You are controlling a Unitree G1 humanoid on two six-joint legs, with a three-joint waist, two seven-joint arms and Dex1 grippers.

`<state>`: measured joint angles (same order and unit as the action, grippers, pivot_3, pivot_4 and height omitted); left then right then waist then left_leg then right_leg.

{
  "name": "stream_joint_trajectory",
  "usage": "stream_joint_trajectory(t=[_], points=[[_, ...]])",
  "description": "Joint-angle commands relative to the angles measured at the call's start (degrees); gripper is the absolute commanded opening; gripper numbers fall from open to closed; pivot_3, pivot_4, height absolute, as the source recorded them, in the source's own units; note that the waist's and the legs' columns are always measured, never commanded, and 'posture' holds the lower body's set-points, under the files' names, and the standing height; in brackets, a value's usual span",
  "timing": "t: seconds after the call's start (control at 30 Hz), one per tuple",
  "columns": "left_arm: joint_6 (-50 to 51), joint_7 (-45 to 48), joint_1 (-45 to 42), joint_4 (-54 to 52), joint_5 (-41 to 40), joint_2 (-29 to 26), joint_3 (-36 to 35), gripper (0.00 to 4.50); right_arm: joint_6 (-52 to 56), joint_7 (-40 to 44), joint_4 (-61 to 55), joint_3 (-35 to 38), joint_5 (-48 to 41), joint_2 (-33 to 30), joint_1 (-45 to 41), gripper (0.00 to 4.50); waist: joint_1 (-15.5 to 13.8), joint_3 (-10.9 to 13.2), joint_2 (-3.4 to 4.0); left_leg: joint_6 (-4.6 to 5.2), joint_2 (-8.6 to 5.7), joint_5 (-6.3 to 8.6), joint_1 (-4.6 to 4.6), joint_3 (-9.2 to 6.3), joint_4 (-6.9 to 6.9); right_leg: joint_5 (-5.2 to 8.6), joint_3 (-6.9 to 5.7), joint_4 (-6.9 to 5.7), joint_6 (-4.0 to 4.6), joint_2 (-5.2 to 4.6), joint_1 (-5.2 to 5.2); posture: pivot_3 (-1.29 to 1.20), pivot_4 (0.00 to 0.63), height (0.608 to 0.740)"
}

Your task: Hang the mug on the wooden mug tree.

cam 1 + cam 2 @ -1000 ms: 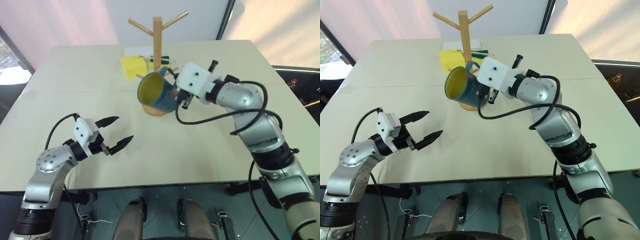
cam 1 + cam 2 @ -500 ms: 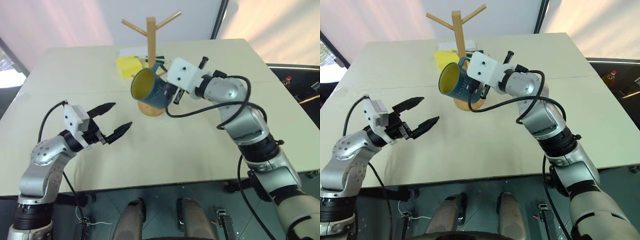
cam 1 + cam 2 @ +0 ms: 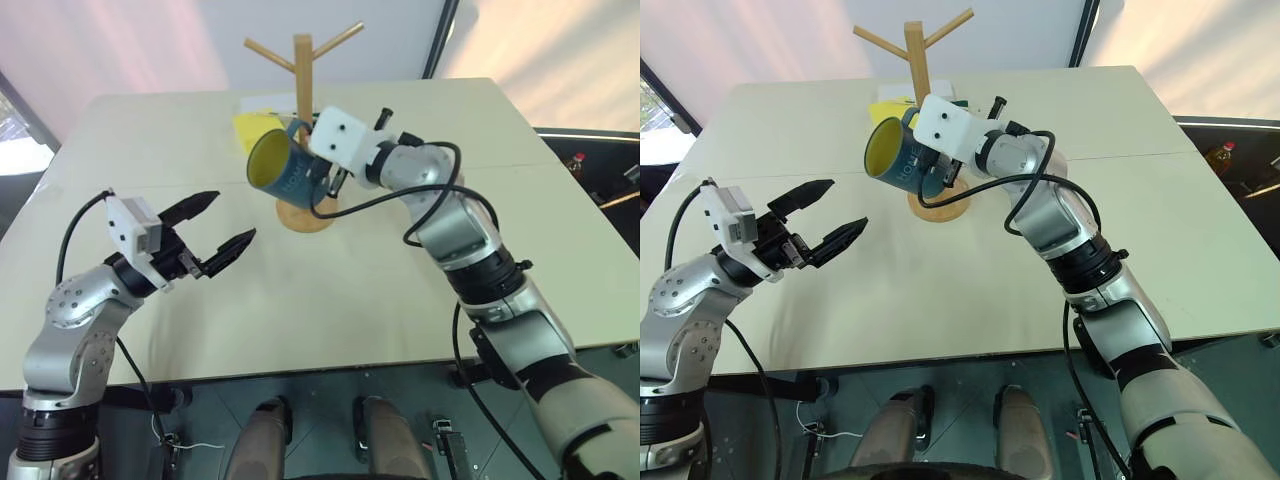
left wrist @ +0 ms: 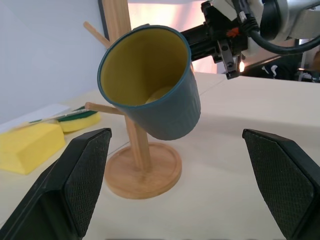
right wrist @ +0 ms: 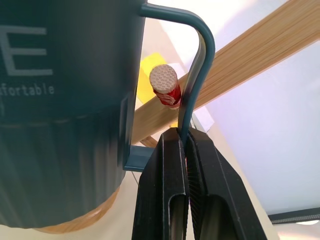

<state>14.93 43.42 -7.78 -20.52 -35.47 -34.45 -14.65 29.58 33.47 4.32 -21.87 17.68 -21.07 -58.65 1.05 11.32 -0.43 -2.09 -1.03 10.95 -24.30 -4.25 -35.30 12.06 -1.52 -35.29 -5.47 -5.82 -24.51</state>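
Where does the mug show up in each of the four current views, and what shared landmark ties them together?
Left eye view: the mug, upper centre, tilted, held by the handle in the right gripper.
Right eye view: mug left of centre, near the top.
Left wrist view: mug centre, yellow-green inside facing the camera.
Right wrist view: dark wall across one side, fingers pinching the handle.
Shared landmark: the wooden mug tree just behind the mug.

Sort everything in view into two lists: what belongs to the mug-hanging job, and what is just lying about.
In the job:
- mug, handle pinched by the right gripper
- wooden mug tree
- peg tip seen through the handle loop

Lying about:
- yellow sponge on the table
- green-and-yellow sponge behind it
- left gripper, open, holding nothing
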Motion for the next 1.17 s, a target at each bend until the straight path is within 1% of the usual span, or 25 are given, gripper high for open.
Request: stream_joint_trajectory(t=[0.03,0.13,0.23,0.4,0.43,0.57,0.63,0.7,0.8,0.9,1.03,1.17], points=[[-0.1,-0.6,-0.4,-2.3,0.2,-0.6,-1.0,4.50,-1.9,-1.5,-0.8,1.4,1.0,0.5,-2.3,1.39,0.0,0.0,0.00,0.00,0.00,0.00,0.00,0.00,0.00,0.00,0.00,0.00,0.00,0.00,0.00,0.00,0.150,0.740],[-0.1,-0.7,-0.5,-2.2,0.2,-0.6,-0.9,4.50,-3.3,-2.3,-1.3,1.6,1.4,0.2,-2.3,2.77,0.0,0.0,0.00,0.00,0.00,0.00,0.00,0.00,0.00,0.00,0.00,0.00,0.00,0.00,0.00,0.00,0.150,0.740],[-0.2,-1.2,-0.8,-2.4,0.3,-0.4,-0.6,4.50,-4.5,-1.9,-4.1,2.9,1.2,-1.6,-1.1,2.77,0.0,0.0,0.00,0.00,0.00,0.00,0.00,-0.01,0.00,0.00,0.00,0.00,0.00,0.01,0.00,0.00,0.150,0.740],[0.1,-2.2,-1.2,-2.4,-0.1,-0.2,-0.8,4.50,-7.3,-0.8,-11.2,8.7,-2.9,-4.8,4.4,2.77,-0.3,0.0,-0.01,0.00,0.00,0.00,-0.02,-0.02,0.02,0.01,0.00,0.04,-0.02,0.00,0.01,0.00,0.150,0.740],[0.7,-2.9,-1.2,-2.0,-0.1,-0.3,-0.9,4.50,-7.4,-0.2,-12.8,12.3,-6.8,-4.3,6.7,2.77,-0.3,0.0,-0.02,0.00,0.00,0.00,-0.02,-0.02,0.01,0.01,0.00,0.05,-0.01,0.00,0.01,0.00,0.150,0.740],[2.2,-6.6,-1.1,0.1,1.1,0.5,-1.7,4.50,-6.8,2.1,-17.7,21.8,-18.6,-2.7,14.8,2.77,-0.3,0.0,-0.02,0.00,0.00,0.00,0.01,-0.04,0.01,0.01,0.00,0.03,-0.01,0.01,0.05,0.00,0.150,0.740],[1.6,-11.0,-0.8,3.7,4.5,2.1,-1.8,4.50,-4.6,3.7,-19.4,27.0,-26.6,-0.8,20.7,2.77,-0.3,0.0,-0.02,0.00,0.00,0.00,0.05,-0.05,0.01,0.01,0.00,0.01,-0.02,0.01,0.09,0.00,0.150,0.740],[0.6,-14.5,-0.4,7.0,6.2,4.4,-2.7,4.50,-2.4,4.2,-18.7,30.2,-32.3,1.3,25.2,2.77,-0.2,0.0,-0.02,0.01,0.00,0.00,0.18,-0.05,0.03,0.01,0.00,0.01,-0.02,0.02,0.20,0.00,0.150,0.740],[-1.5,-18.2,0.8,11.1,9.3,7.0,-3.5,4.50,-4.0,2.4,-14.9,32.7,-35.6,4.2,30.4,2.77,0.0,0.0,-0.03,0.01,0.01,0.00,0.25,-0.03,0.02,0.00,0.03,-0.01,-0.01,0.02,0.23,0.00,0.150,0.740],[-3.3,-19.6,2.3,13.4,10.5,9.2,-3.8,4.50,-10.5,1.7,-9.1,32.6,-34.4,5.4,34.0,2.77,-0.1,0.0,-0.03,0.01,0.08,0.00,0.29,-0.02,0.02,-0.04,0.05,-0.05,0.06,0.10,0.21,0.00,0.150,0.740],[-4.4,-19.8,4.1,14.2,11.4,10.3,-4.0,4.50,-14.9,2.2,-4.4,31.7,-34.5,5.7,36.4,2.77,-0.3,0.0,-0.03,0.00,0.22,0.00,0.29,-0.01,0.01,-0.09,0.04,-0.02,0.16,0.21,0.21,0.00,0.150,0.740],[-4.4,-19.8,5.1,14.0,11.0,10.3,-4.6,4.50,-16.4,3.0,-2.4,30.9,-35.0,5.5,37.1,2.77,-0.3,0.0,-0.03,0.00,0.29,0.00,0.29,0.01,0.01,-0.09,0.04,-0.01,0.18,0.24,0.20,0.00,0.150,0.740]])
